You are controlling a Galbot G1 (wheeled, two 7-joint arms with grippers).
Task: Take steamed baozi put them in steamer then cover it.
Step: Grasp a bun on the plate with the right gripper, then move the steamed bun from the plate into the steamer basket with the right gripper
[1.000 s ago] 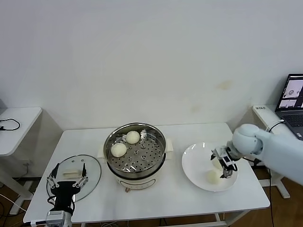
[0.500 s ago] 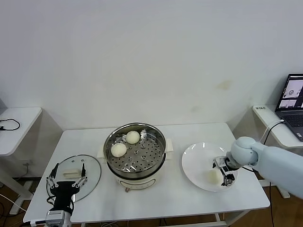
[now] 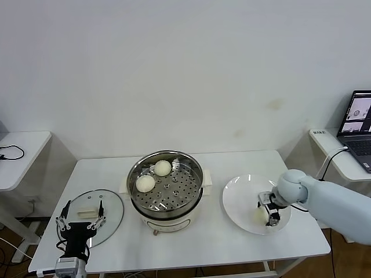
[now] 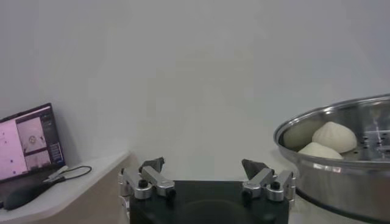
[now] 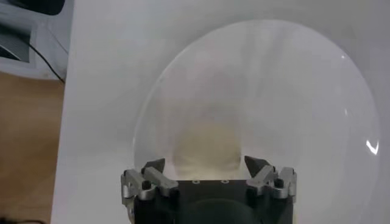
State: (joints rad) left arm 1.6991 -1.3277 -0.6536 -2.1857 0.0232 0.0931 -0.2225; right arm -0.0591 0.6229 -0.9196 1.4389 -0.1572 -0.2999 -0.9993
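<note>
While the right gripper [image 3: 268, 212] reaches down onto the plate [image 3: 237, 197], its fingers [image 5: 155, 167] stand on either side of a bun [image 5: 206, 145], close against it but not clearly pressing, so I cannot tell whether the grip has closed. From the head view the bun [image 3: 259, 215] shows as a pale lump just beside the gripper, on the near right part of the plate. Only this 1 bun is plain on the plate; any other there is hidden by the arm.

At the surface's [image 3: 232, 240] near left corner, the left gripper [image 3: 80, 220] hangs with its fingers [image 4: 152, 165] spread wide apart, holding nothing. Just beyond it lies the cover [image 3: 113, 204], flat on the surface, its cream handle [image 3: 84, 213] facing up.

Between cover and plate stands the steamer [image 3: 166, 217], uncovered, near the middle of the surface. 2 buns rest on its perforated tray, toward the far left side: 1 [image 3: 163, 167] near the far rim, the other [image 3: 145, 183] just nearer and to the left, close together. Both also show over the steel rim [image 4: 317, 164] in the left wrist view.

Off to the right, a laptop [image 3: 358, 119] sits on a separate side table [image 3: 333, 152].
</note>
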